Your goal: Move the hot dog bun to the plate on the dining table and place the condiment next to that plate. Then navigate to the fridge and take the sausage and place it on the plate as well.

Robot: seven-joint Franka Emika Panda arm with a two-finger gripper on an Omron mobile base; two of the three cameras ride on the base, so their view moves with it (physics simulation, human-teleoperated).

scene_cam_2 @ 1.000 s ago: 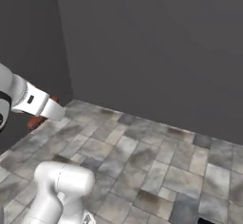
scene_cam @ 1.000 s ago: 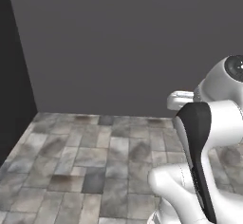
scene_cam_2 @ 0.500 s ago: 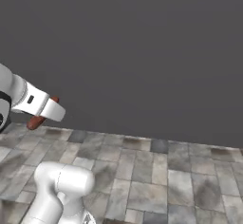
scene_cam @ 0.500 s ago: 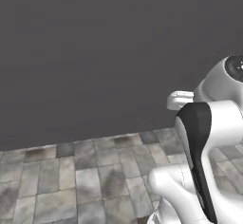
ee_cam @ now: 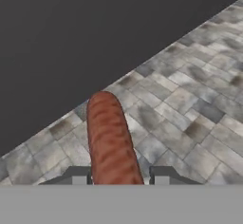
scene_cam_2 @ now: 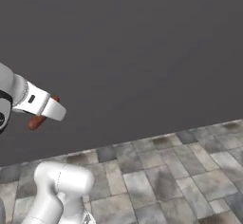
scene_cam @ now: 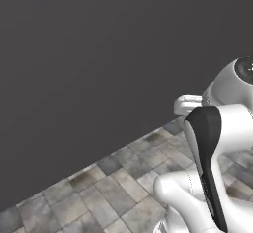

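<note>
the claw [ee_cam: 115, 176] is clenched on the sausage [ee_cam: 110, 142], which sticks out forward between its fingertips, held high above the grey tiled floor [ee_cam: 190, 99] near a dark wall [scene_cam_2: 142, 52].

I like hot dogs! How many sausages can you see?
1. The sausage sits between the pincer's two fingertips, held above the tiled floor. The right base view shows its ends poking out behind the hand.

Glossy, streaked sausage [ee_cam: 112, 142]; matt dark wall [scene_cam: 89, 54]; rough mottled stone-tile floor [scene_cam_2: 161, 180].
</note>
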